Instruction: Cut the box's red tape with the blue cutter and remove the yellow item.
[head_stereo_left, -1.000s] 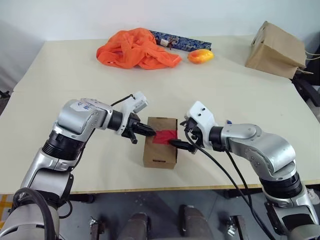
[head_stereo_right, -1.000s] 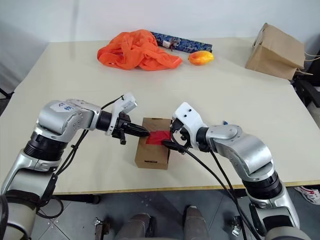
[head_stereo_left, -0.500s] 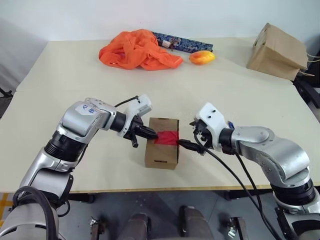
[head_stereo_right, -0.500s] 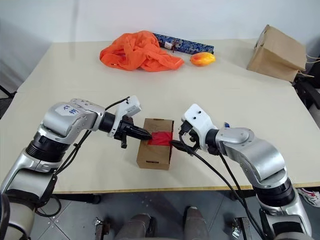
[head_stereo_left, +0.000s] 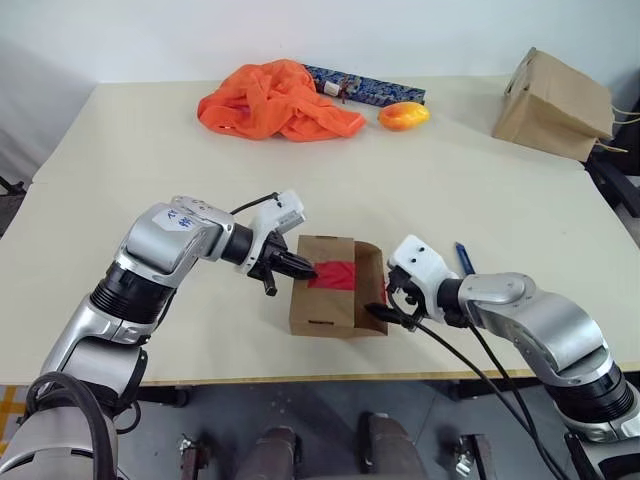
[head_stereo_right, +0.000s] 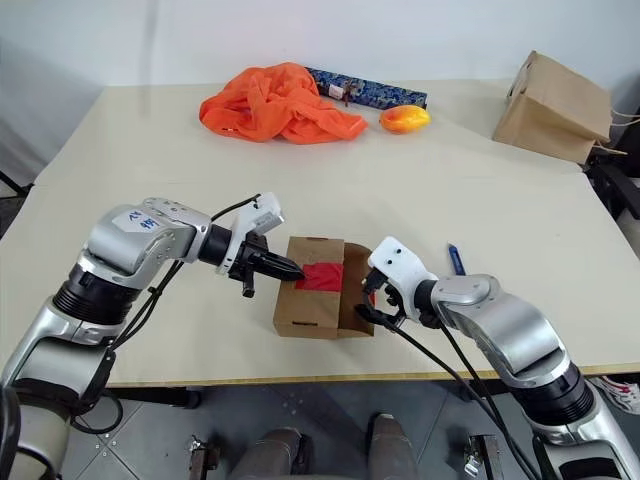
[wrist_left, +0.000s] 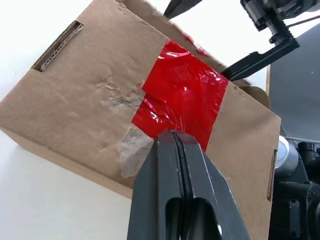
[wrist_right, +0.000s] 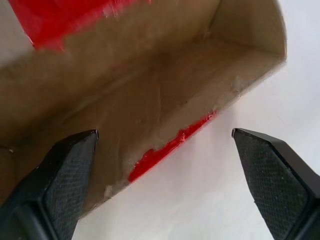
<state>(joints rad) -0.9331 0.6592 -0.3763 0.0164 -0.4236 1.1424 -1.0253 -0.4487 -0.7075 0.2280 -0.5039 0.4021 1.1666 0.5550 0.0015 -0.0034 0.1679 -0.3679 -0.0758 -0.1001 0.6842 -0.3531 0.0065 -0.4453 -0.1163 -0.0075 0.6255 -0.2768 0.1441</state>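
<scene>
The brown box (head_stereo_left: 322, 296) lies near the table's front edge with red tape (head_stereo_left: 334, 275) across its top. Its right side flap (head_stereo_left: 371, 285) hangs open, and a sliver of red tape (wrist_right: 169, 148) clings to the flap's edge. My left gripper (head_stereo_left: 304, 266) is shut, its tips pressed on the tape (wrist_left: 183, 98) from the left. My right gripper (head_stereo_left: 383, 306) stands open at the flap, holding nothing; its fingers (wrist_right: 65, 170) straddle the flap's edge. The blue cutter (head_stereo_left: 462, 256) lies on the table to the right of the box. The yellow item is in view.
At the far side lie a crumpled orange cloth (head_stereo_left: 275, 98), a long dark-blue patterned case (head_stereo_left: 365, 84) and an orange-yellow mango-shaped fruit (head_stereo_left: 403, 115). A brown paper bag (head_stereo_left: 552, 102) stands at the far right. The table's front edge (head_stereo_left: 330, 377) runs just below the box.
My right gripper has moved down and to the right along the box's side, and the right flap has swung open. The left gripper has stayed on the tape.
</scene>
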